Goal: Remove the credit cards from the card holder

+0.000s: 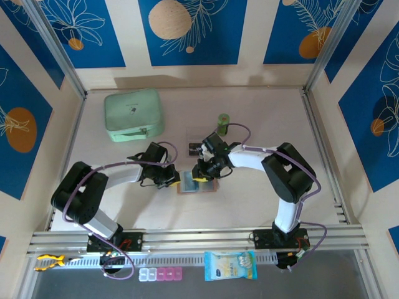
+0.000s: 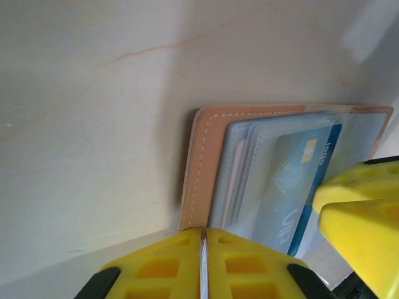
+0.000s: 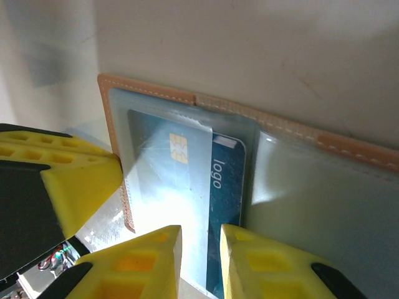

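The tan card holder (image 1: 197, 185) lies open on the table between both grippers. Its stitched leather edge (image 2: 209, 149) runs into my left gripper (image 2: 204, 232), which is slightly open at that edge. A credit card sits in its clear pockets: a blue "logo" card (image 3: 227, 180) with a chip, partly covered by a cloudy pocket. My right gripper (image 3: 201, 233) stands narrowly open over the holder's middle, its tips straddling the card's lower edge. From above, the left gripper (image 1: 172, 179) is at the holder's left side, the right gripper (image 1: 203, 174) over its top. A small dark card (image 1: 194, 148) lies apart on the table.
A mint-green zip case (image 1: 133, 114) sits at the back left and a green cylinder (image 1: 223, 119) behind the right gripper. On the near ledge lie a blue packet (image 1: 230, 265) and a pill box (image 1: 161, 273). Metal frame posts stand at the table's corners.
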Controlling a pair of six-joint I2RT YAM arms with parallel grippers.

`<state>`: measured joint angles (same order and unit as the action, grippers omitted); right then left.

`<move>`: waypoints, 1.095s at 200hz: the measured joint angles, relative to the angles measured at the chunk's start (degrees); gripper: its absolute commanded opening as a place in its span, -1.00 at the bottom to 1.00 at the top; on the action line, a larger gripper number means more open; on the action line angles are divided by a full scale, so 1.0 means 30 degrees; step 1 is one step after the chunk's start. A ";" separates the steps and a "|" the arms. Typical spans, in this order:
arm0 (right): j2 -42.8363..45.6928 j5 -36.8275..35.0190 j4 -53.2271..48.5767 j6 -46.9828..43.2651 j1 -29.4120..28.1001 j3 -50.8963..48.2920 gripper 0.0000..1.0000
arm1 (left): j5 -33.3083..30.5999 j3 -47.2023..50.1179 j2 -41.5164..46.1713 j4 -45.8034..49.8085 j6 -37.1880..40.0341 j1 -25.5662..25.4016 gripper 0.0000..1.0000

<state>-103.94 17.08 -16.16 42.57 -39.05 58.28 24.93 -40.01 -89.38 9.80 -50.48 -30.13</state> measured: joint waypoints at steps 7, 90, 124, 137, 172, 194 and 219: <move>0.0087 -0.0058 0.0007 -0.0044 0.0000 0.0000 -0.51 | 0.0000 -0.0044 0.0109 0.0138 0.0000 0.0000 -0.78; 0.0962 -0.0131 0.0080 -0.0051 0.0000 -0.0138 -0.50 | 0.0357 -0.1923 0.0364 0.0554 -0.0015 -0.0845 -0.83; 0.0940 -0.0022 0.0146 -0.0036 0.0000 -0.0146 -0.50 | 0.0663 -0.1953 -0.0568 0.0590 0.0000 -0.1180 -0.87; 0.0852 0.0109 0.0291 -0.0029 0.0000 -0.0146 -0.50 | 0.0576 -0.1953 -0.0699 0.0816 0.0109 -0.1180 -0.89; 0.0423 0.0532 0.0707 0.0029 0.0000 -0.0146 -0.50 | -0.0036 -0.1953 -0.0918 0.1676 0.0882 -0.1180 -0.91; 0.0102 0.0874 0.0925 0.0044 0.0000 -0.0146 -0.51 | -0.0306 -0.1953 -0.1056 0.1916 0.1144 -0.1180 -0.92; -0.0182 0.0954 0.0969 0.0168 0.0000 -0.0146 -0.51 | -0.0386 -0.1953 -0.1056 0.1960 0.1457 -0.1180 -0.93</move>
<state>-104.49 19.94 -13.26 43.07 -39.05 57.84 23.77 -45.87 -92.55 15.68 -46.11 -33.67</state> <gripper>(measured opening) 0.248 0.061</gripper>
